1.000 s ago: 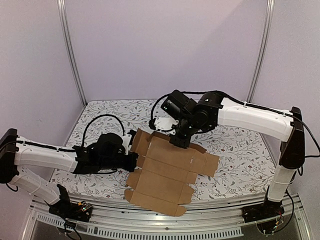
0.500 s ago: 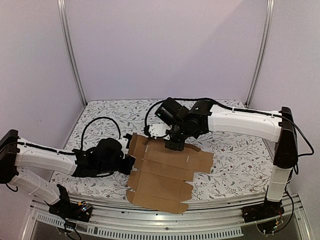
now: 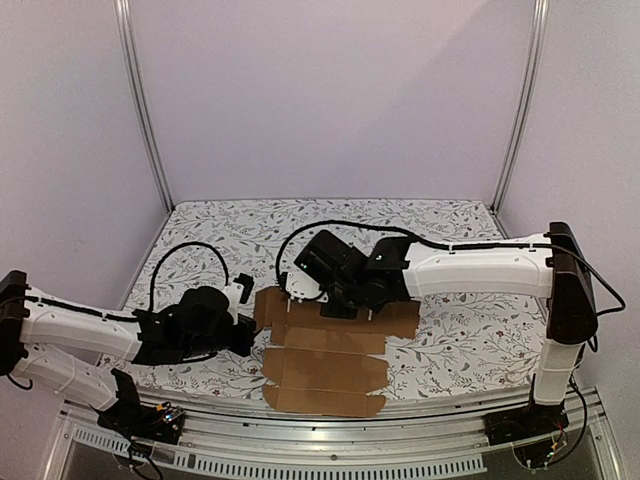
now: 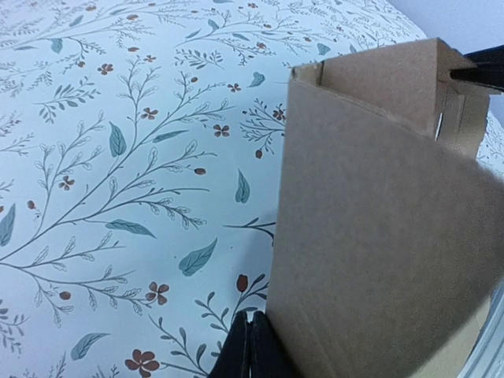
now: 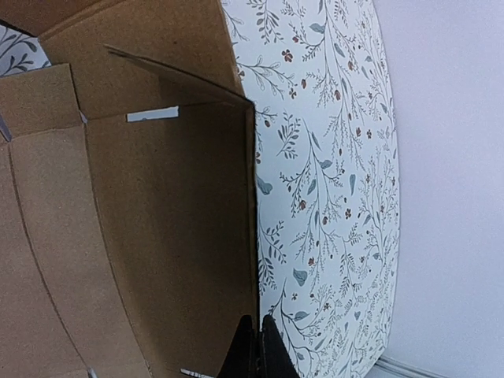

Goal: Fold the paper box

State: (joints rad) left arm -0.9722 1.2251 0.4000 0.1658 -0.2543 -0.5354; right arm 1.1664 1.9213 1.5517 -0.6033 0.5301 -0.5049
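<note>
The paper box (image 3: 325, 365) lay as a flat die-cut sheet on the floral table cover (image 3: 470, 330), between your two arms, near the front edge. You had the left gripper (image 3: 247, 328) at the sheet's left edge with its jaws closed. In the left wrist view a side flap (image 4: 378, 236) stood up right against the fingertips (image 4: 240, 356), seemingly nipped there, most likely to raise that flap along its crease. You had the right gripper (image 3: 336, 306) on the far panel, jaws likewise closed. In the right wrist view the panel's edge (image 5: 253, 205) ran straight into the fingertips (image 5: 249, 346), which looked like a thin pinch, probably to lift that panel as a wall. The sheet was plain brown cardboard. No brand, label or writing could be read on it or on the cover.
</note>
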